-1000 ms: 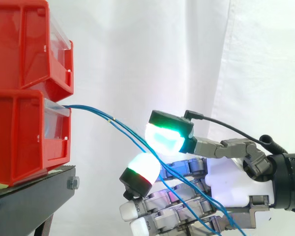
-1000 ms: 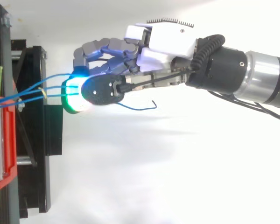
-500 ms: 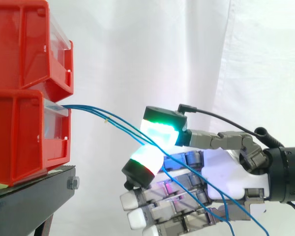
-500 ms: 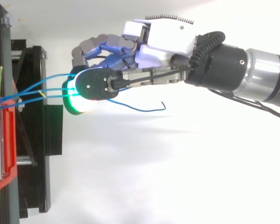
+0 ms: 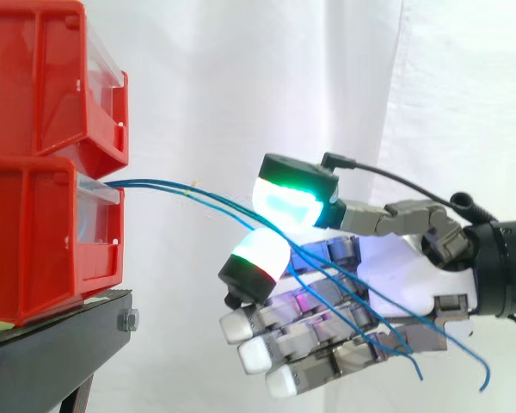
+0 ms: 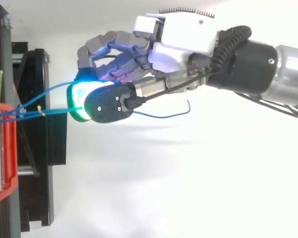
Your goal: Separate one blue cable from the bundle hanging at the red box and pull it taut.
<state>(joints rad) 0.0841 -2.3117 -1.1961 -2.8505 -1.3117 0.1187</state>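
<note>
Green-glowing thumb pad (image 5: 291,205) and a white-and-red-glowing finger pad (image 5: 260,256) of my robot hand (image 5: 413,280) are closed together, pinching the thin blue cables (image 5: 211,200) between them. My other fingers lie fairly straight below the pinch, pale tips pointing at the bins. Behind the pinch the cables cross my palm, and their loose ends trail off down toward my wrist in the side view. One loose end curls out beside my thumb in the top view.

From the pinch the cables run up and away to the front lip of the lower red plastic bin (image 5: 34,241), gently bowed rather than dead straight. In the top view one strand arcs apart from the others on its way to my fingers. A second red plastic bin (image 5: 43,77) is stacked on top. Both sit on the black metal stand (image 5: 60,344), with the white curtain (image 5: 241,86) behind.
</note>
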